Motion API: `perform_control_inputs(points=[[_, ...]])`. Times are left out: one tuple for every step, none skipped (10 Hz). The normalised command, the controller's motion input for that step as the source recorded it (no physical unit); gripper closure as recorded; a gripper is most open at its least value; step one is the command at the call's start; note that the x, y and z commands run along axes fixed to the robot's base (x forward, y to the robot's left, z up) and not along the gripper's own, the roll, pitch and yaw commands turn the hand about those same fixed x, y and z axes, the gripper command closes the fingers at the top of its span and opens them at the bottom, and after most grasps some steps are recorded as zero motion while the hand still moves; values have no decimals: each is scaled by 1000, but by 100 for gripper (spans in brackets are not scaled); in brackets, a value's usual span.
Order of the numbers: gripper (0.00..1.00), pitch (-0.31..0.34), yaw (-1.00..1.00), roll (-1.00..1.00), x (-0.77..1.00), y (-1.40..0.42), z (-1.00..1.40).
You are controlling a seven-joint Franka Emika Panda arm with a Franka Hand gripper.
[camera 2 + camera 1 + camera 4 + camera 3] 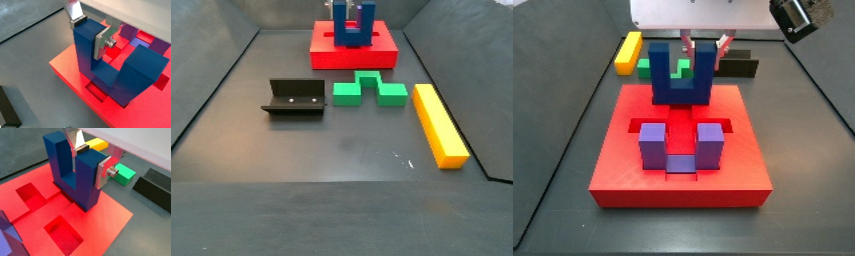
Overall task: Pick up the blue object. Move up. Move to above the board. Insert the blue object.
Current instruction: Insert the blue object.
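Blue object (688,78): being held upright on 1 prong by the gripper (690,46), fingers (105,170) closed on that prong; its base is being held at the board's (620,170) 12 o'clock end. Pick-up, lift and transfer are judged done; full seating cannot be told. Arm is being held vertically overhead. Purple block (676,146) is sitting at 6 o'clock.

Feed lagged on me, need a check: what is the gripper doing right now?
Gripper: closed on one prong of the blue object, holding it upright at the board, over its far end from the purple block.
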Motion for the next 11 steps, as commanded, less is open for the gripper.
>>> perform_control_inputs(points=[[100, -53, 20, -21, 9, 0, -74], [100, -57, 0, -6, 0, 0, -100], [100, -67, 0, -13, 0, 0, -126], [100, -73, 0, -41, -40, 0, -63], [100, -61, 0, -61, 0, 0, 0], [100, -69, 0, -83, -6, 0, 0], [100, -74, 0, -81, -34, 0, 0], [100, -79, 0, -66, -77, 0, 0], [100, -79, 0, -73, -146, 0, 0], [100, -74, 0, -87, -151, 0, 0], [100, -83, -6, -89, -86, 0, 0]])
